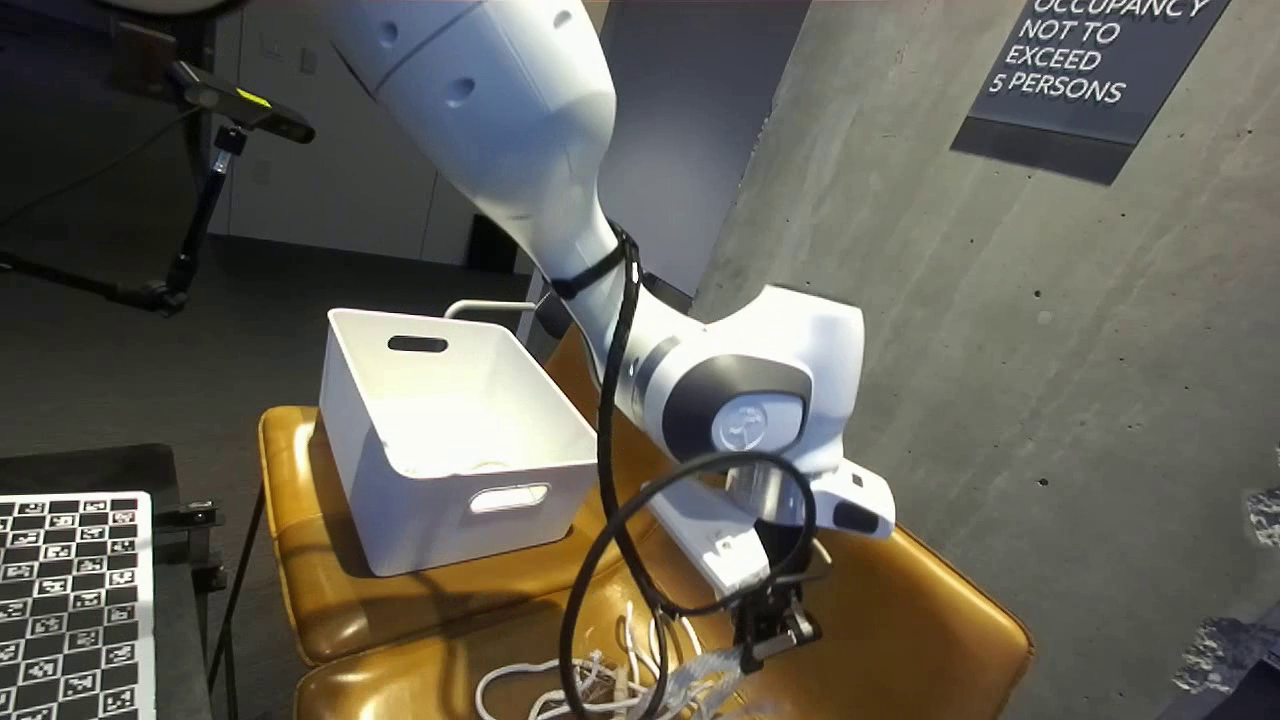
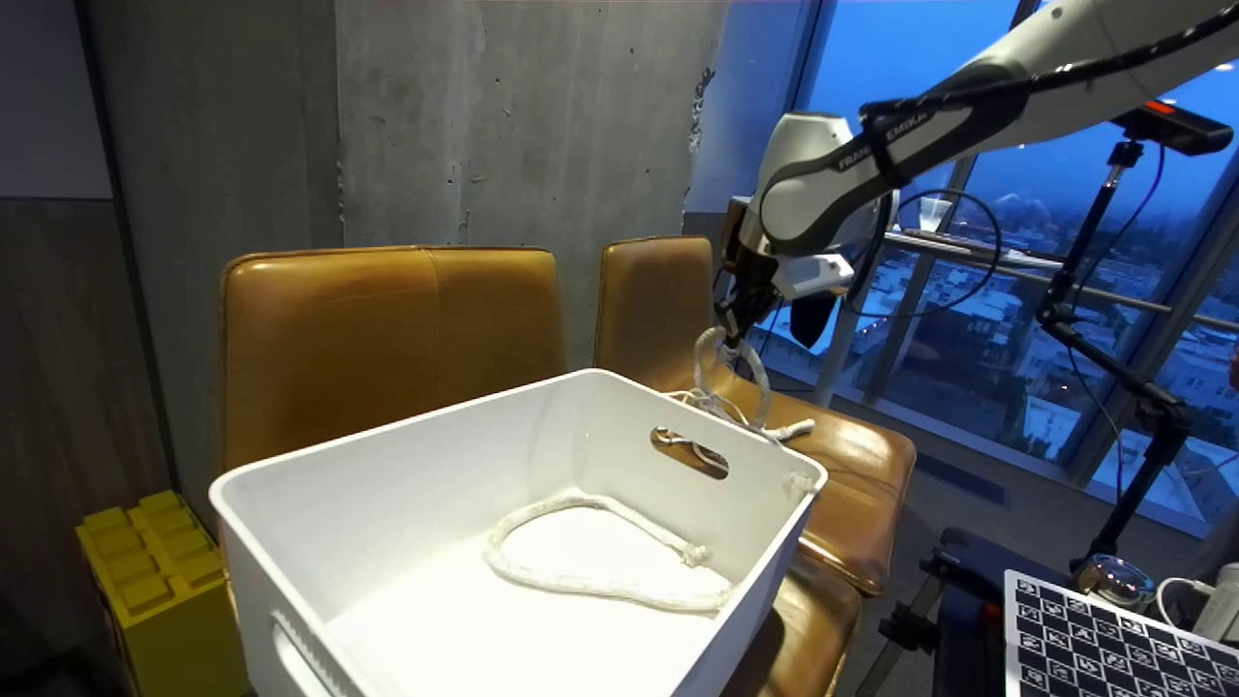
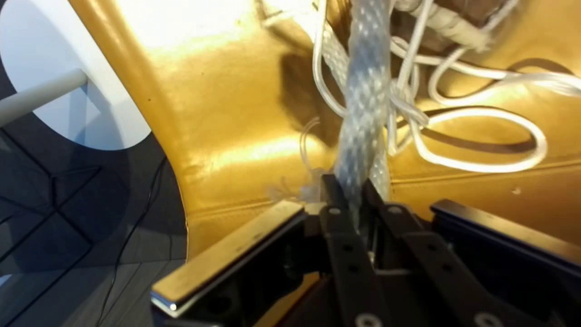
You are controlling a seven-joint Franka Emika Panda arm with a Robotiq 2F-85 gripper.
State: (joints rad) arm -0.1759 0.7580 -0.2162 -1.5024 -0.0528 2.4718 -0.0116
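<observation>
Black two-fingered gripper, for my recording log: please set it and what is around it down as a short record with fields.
gripper: black two-fingered gripper, closed
holding: thick pale braided rope
beneath: tan leather chair
on that seat: tangled thin white cords
container: white rectangular plastic bin, on a second tan leather chair
in container: curved white rope length, lying on the bottom
nearby: black-and-white patterned board

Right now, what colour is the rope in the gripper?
Whitish with a blue-grey cast; the rope shows best in the wrist view.
</observation>
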